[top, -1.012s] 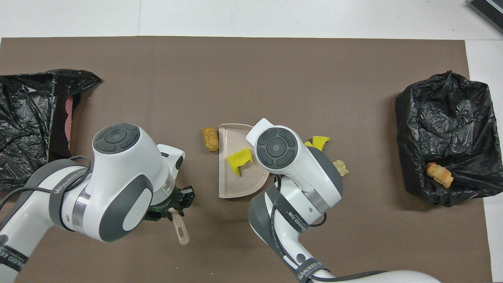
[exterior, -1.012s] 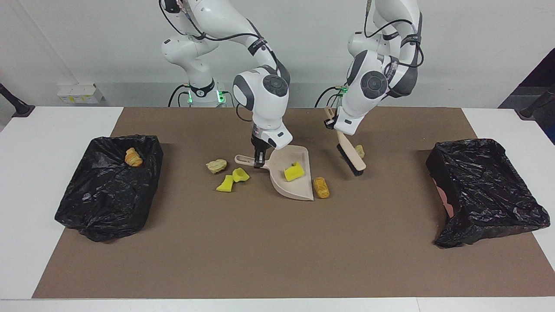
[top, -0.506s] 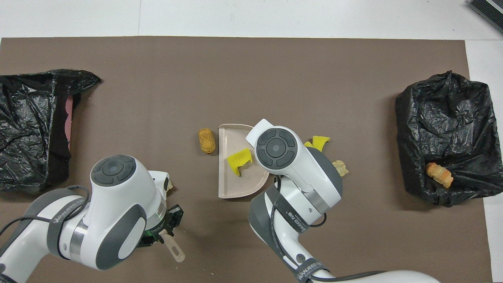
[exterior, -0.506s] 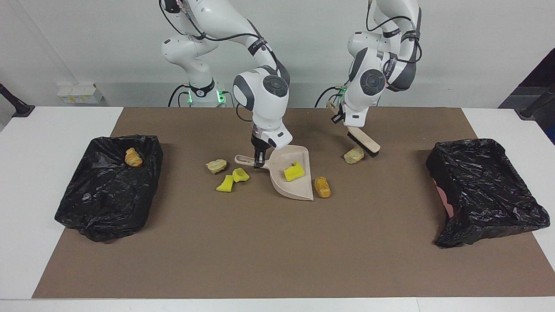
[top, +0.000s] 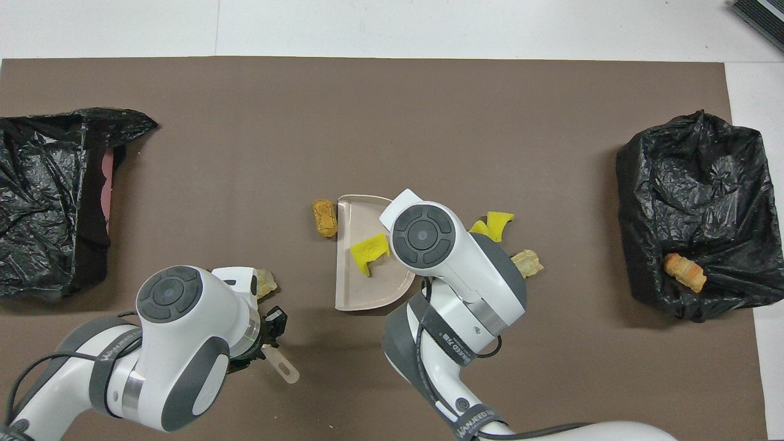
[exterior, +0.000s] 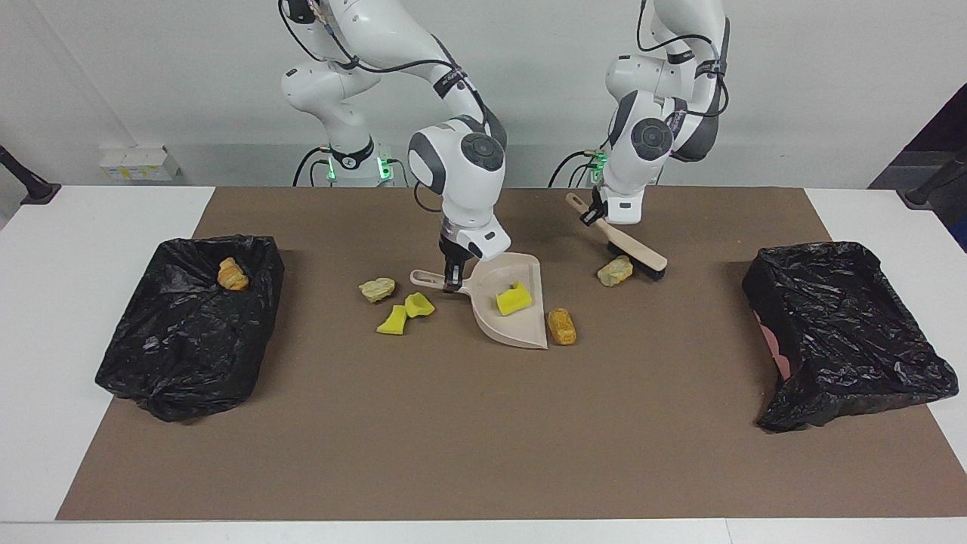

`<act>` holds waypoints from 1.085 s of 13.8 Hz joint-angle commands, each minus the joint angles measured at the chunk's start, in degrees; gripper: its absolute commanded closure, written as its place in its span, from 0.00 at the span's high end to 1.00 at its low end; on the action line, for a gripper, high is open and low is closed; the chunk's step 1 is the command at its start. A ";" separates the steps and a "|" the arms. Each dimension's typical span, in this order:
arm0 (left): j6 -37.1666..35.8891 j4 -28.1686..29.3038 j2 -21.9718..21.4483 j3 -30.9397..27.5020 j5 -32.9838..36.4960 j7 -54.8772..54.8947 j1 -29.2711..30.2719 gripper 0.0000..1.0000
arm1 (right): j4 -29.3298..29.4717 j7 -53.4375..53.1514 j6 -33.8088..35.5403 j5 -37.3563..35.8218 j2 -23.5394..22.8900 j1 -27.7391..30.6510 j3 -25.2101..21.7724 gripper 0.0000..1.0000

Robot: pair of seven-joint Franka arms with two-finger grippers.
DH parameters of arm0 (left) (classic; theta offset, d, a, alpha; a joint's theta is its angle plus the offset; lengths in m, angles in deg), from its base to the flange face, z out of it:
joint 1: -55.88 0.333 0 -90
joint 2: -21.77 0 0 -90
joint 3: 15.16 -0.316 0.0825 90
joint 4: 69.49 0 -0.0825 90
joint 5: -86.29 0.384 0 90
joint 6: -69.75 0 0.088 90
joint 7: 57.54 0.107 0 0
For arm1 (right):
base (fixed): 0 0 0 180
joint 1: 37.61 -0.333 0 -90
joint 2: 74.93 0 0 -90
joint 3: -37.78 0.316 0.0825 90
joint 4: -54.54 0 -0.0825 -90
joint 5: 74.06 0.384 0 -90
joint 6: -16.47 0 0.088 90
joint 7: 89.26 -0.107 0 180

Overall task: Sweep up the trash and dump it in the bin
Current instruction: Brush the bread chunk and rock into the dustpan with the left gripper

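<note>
Inside the dustpan (exterior: 521, 325) lies one yellow sponge piece (exterior: 513, 299); a bread lump (exterior: 232, 274) sits in one bin (exterior: 189, 332).

3 yellow sponge pieces (exterior: 513, 300) (exterior: 419, 304) (exterior: 392, 322), 4 bread lumps (exterior: 561, 326) (exterior: 616, 270) (exterior: 377, 289) (exterior: 232, 274), 2 black bins (exterior: 189, 325) (exterior: 846, 332), 1 dustpan (exterior: 521, 329), 1 brush (exterior: 634, 253), 2 arms.

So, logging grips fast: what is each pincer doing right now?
Left pincer: shut on the brush handle.
Right pincer: shut on the dustpan handle.
</note>
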 commanded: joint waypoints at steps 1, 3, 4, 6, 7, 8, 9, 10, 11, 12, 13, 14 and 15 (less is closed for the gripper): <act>6.03 -4.18 5.70 0.07 -1.73 -0.21 -0.16 0.00 | -0.80 -1.24 -2.18 -0.05 -0.26 -0.14 0.32 0.00; 7.00 -9.98 9.74 0.07 -2.27 0.58 -0.07 0.00 | -0.71 -1.33 -2.27 -0.05 -0.26 -0.23 0.32 0.00; 7.70 -12.36 12.11 0.07 -2.27 1.37 -0.24 0.00 | -0.71 -1.24 -2.27 -0.05 -0.26 -0.23 0.24 0.00; 9.29 -14.40 14.15 0.16 -2.18 6.09 -0.33 0.00 | -0.71 -1.33 -2.27 -0.05 -0.26 -0.23 0.32 0.00; 9.38 -14.49 14.15 0.16 -2.18 9.77 -0.42 0.00 | -0.79 -1.33 -2.53 -0.05 -0.34 -0.23 0.24 0.00; 9.38 -14.58 14.15 0.42 -2.18 12.86 -0.51 0.00 | -0.80 -1.33 -2.53 -0.05 -0.35 -0.23 0.32 0.00; 9.38 -14.58 14.15 1.30 -2.09 15.15 -0.51 0.00 | -0.80 -1.42 -2.53 -0.05 -0.35 -0.23 0.32 0.00; 9.38 -14.67 14.15 1.65 -1.92 17.61 -0.51 0.00 | -0.80 -1.50 -2.53 -0.05 -0.35 -0.23 0.32 0.00; 9.38 -14.93 14.24 1.92 -1.66 20.33 -0.51 0.00 | -0.71 -1.50 -2.53 -0.05 -0.35 -0.31 0.32 0.00; 9.20 -15.54 14.33 2.88 -1.83 23.49 -0.51 0.00 | -0.71 -1.50 -2.53 -0.05 -0.35 -0.23 0.32 0.00; 8.77 -15.55 14.24 3.93 -1.92 27.00 -0.51 0.00 | -0.79 -1.50 -2.53 -0.05 -0.35 -0.23 0.32 0.00; 8.50 -15.55 14.07 5.42 -2.00 30.08 -0.51 0.00 | -0.71 -1.59 -2.53 -0.05 -0.35 -0.31 0.32 0.00; 8.41 -15.72 14.07 6.31 -2.00 32.64 -0.51 0.00 | -0.71 -2.29 -2.53 -0.05 -0.35 -0.31 0.32 0.00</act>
